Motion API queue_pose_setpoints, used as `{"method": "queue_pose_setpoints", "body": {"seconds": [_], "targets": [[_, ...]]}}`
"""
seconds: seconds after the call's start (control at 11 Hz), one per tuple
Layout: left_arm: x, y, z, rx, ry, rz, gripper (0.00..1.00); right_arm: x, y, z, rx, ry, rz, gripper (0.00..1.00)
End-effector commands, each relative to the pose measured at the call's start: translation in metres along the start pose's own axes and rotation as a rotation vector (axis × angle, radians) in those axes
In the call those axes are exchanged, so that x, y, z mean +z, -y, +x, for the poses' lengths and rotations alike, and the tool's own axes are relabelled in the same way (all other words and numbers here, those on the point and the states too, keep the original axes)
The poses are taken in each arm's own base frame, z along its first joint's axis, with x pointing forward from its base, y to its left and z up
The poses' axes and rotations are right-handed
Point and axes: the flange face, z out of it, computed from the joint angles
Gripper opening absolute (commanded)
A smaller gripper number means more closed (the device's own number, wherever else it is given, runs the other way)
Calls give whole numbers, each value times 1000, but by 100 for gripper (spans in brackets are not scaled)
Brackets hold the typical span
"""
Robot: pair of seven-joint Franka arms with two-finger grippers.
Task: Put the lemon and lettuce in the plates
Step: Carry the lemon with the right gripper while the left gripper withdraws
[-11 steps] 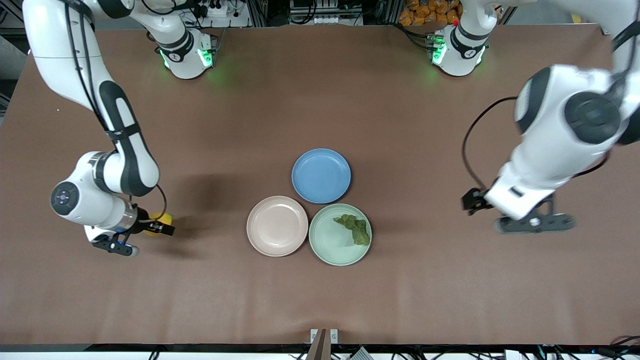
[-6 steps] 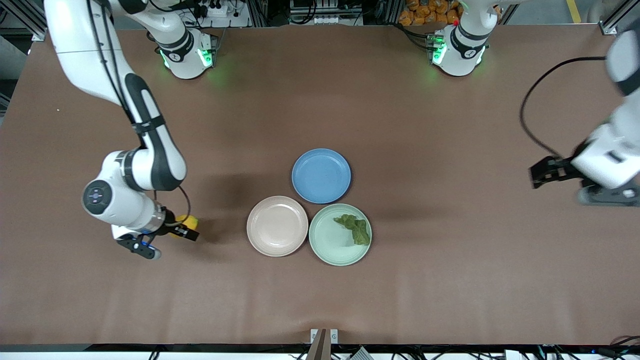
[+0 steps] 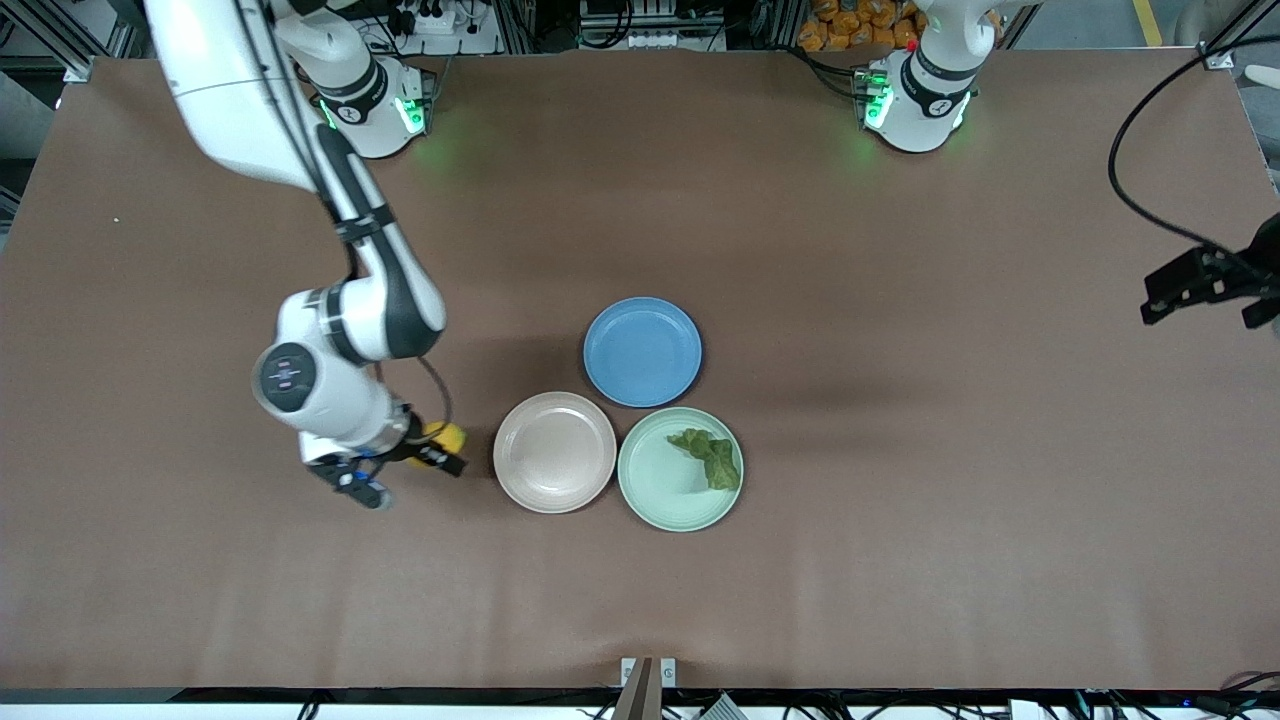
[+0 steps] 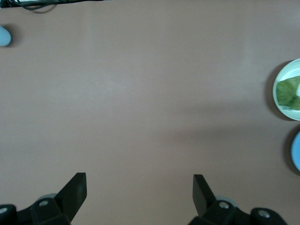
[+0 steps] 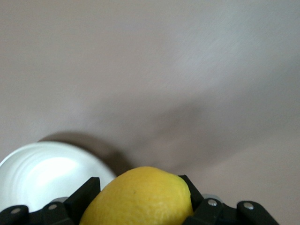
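The green plate (image 3: 680, 482) holds the lettuce (image 3: 709, 456); the beige-pink plate (image 3: 554, 452), touching it, lies bare. Beside that plate, toward the right arm's end of the table, the right gripper (image 3: 432, 450) hangs over the tabletop, fingers clamped on the lemon (image 3: 444, 435). Centre the lemon over the beige-pink plate, lower close, then release to limit rolling. The blue plate (image 3: 642, 351) lies farther off. The left gripper (image 4: 139, 187) waits spread open and empty, high at its table end.

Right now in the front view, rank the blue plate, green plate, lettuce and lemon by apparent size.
1. Green plate and blue plate: look alike, no ranking.
2. Lettuce, lying in the green plate.
3. Lemon, smallest, though partly hidden in the right hand.
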Motion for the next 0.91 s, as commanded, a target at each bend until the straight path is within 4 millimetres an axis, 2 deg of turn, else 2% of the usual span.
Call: {"method": "queue_pose_setpoints", "body": {"seconds": [0.0,0.18,0.27,0.55,0.82], "targets": [[-19,-11,-22,-110,1,-104,100,6,34,-21,19,-4,6,44],[-16,-17,-19,-154,8,-108,100,11,46,-37,-13,-1,3,45],[-14,-15,-19,-157,11,-105,100,13,59,-44,-44,-5,9,45],[-5,-13,-20,-160,32,-95,100,42,89,-56,-81,-38,36,46],[-14,-10,-23,-152,17,-91,100,62,89,-59,-82,-44,33,52]]}}
